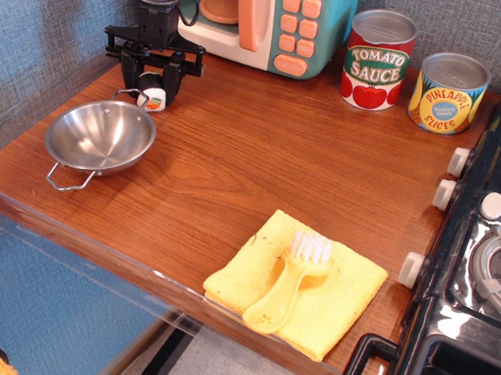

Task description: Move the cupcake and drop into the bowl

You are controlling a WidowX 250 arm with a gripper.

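The bowl (100, 136) sits near the left edge of the tabletop (261, 162). Just behind its far rim, the hand (151, 88) points down with its fingers narrowed around the cupcake (155, 100), gripping it; whether it touches the wood I cannot tell. Farther right, a yellow brush (288, 278) lies on a yellow cloth (346, 291) at the front edge. Two cans (378, 60) stand at the back.

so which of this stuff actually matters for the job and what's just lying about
In the job: cupcake, bowl, gripper closing around the cupcake.

Just lying about: tomato sauce can, pineapple slices can, toy microwave, yellow brush, yellow cloth, stove.
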